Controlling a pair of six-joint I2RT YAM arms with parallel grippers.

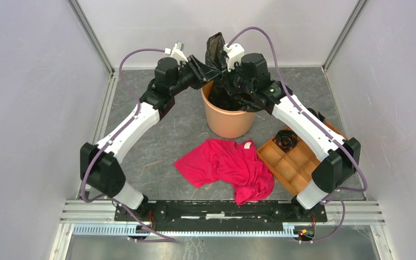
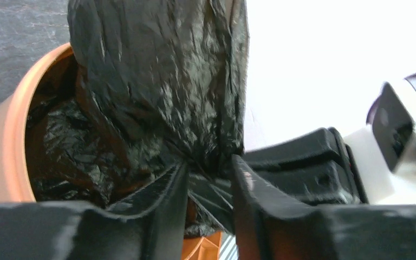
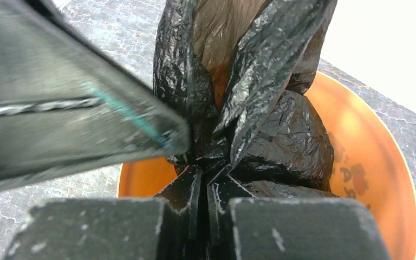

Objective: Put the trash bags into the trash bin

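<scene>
The pale-orange trash bin (image 1: pixel 227 122) stands at the back middle of the table. A glossy black trash bag (image 1: pixel 215 47) rises in a bunch above the bin, and its lower part hangs inside. My left gripper (image 1: pixel 201 66) comes from the left and is closing on the bag's gathered neck. In the left wrist view the film (image 2: pixel 157 81) fills the gap at the gripper (image 2: pixel 210 165) above the bin's rim (image 2: pixel 16 108). My right gripper (image 1: pixel 223 69) is shut on the same neck. Its wrist view shows its gripper (image 3: pixel 203 173) pinching the bag (image 3: pixel 260 81) over the bin (image 3: pixel 368 162).
A red cloth garment (image 1: pixel 227 165) lies crumpled in front of the bin. A flat brown compartment tray (image 1: pixel 298 170) sits at the right under my right arm, with a small black object (image 1: pixel 287 140) in one cell. Walls close in the back and sides.
</scene>
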